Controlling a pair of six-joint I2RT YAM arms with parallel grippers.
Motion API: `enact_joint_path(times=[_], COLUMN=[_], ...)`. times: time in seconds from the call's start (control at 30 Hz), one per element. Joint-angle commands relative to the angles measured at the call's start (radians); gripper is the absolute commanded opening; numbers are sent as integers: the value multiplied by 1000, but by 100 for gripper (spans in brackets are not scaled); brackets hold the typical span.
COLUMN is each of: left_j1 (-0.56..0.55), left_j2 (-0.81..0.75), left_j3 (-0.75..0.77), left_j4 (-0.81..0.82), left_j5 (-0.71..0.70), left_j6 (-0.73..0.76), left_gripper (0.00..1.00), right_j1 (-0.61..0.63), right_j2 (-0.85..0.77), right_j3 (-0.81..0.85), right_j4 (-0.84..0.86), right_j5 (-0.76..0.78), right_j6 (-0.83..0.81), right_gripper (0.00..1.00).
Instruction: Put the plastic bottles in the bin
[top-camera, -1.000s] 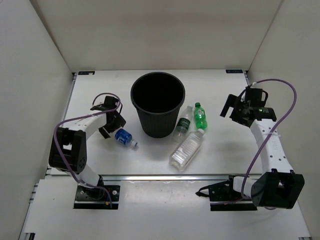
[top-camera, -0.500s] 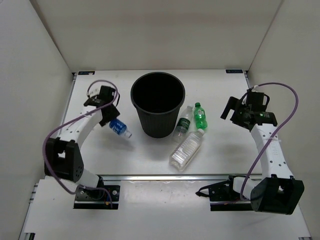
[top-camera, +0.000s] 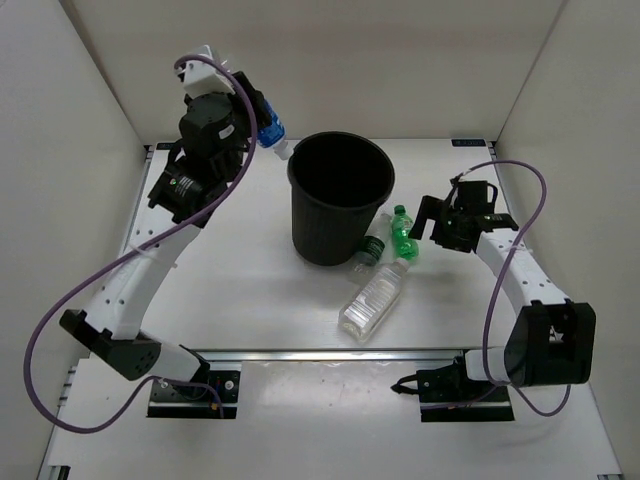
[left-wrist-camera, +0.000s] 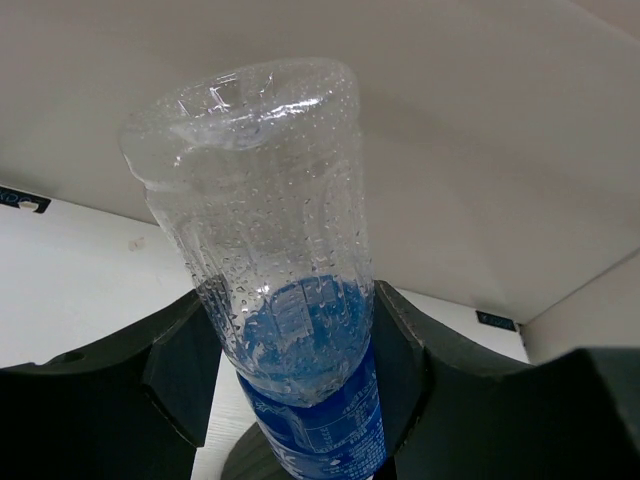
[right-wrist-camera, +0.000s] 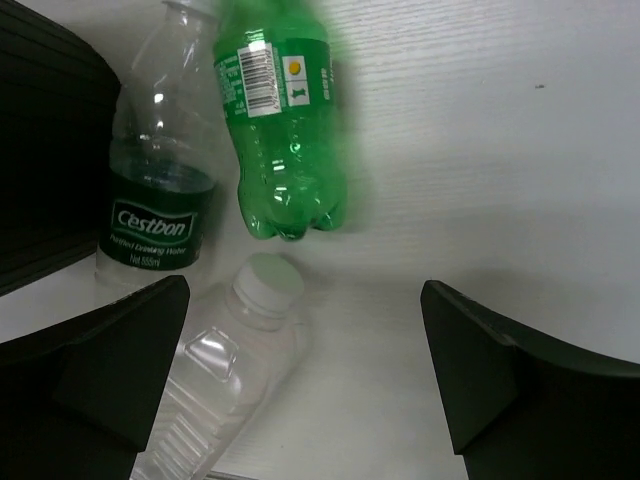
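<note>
1. The left claw (top-camera: 262, 125) is in plain sight in the top view, and its wrist camera shows it clenched on the blue-label bottle (left-wrist-camera: 290, 330). The label's white print is too small to read, and droplets cover the clear plastic.
2. "Cestbon" reads in white on the dark green label of a clear bottle (right-wrist-camera: 155, 200).
3. A barcode and a yellow dot show on the green bottle (right-wrist-camera: 285, 150); its other print is blurred.
4. The ribbed bottle (right-wrist-camera: 215, 390) has a white cap and no visible label.
5. The held bottle hangs high above the desk (top-camera: 240, 290), just beside the left rim of the black bin (top-camera: 335, 230).
6. The other three bottles lie on the desk right of the bin, with the Cestbon one nearest its wall.
7. The right claw (right-wrist-camera: 305, 385) is spread wide and grasps nothing, hovering just right of those bottles.
8. The desk is white with a faint grain, and plain white panels wall it in.
</note>
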Motion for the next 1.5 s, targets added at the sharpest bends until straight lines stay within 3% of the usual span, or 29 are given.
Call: enact_joint_path(times=[0.0,0.13,0.4,0.5,0.6,0.63,0.67,0.9,1.03,1.17,1.27,1.33,1.43,1.47], left_j1=[-3,11,-26,-61,-74,-63,-57,-83,6,147,364,432,507,515], left_j2=[43,42,129,200,235,238,237,168,88,-38,-117,-165,-172,-168], left_j3=[-19,-38,-35,-19,-9,-15,-13,42,73,-57,-241,-367,-531,-589], left_j4=[71,118,124,105,69,57,54,5,-70,-144,-234,-268,-329,-334], left_j5=[25,51,151,120,85,111,115,177,290,249,289,283,345,365], left_j6=[70,46,104,150,150,141,130,152,78,-38,-166,-227,-250,-255], left_gripper=[43,44,42,49,65,87,99,99,98,99,99,99,99,99], right_j1=[-17,-16,4,12,16,15,19,28,42,45,54,61,62,65], right_j2=[55,114,126,173,235,268,290,431,465,496,513,511,490,473], right_j3=[29,109,102,118,138,146,158,223,232,234,238,255,330,342], right_j4=[126,98,160,152,137,135,129,132,137,149,137,117,65,40], right_j5=[-42,-47,-57,-30,-24,-5,13,30,65,67,79,107,145,151], right_j6=[-7,6,-16,-25,-19,-17,-20,-45,-37,-14,-17,-16,-34,-45], right_gripper=[99,99,99,99,99,100,99,99,97,81,61,42,25,23])
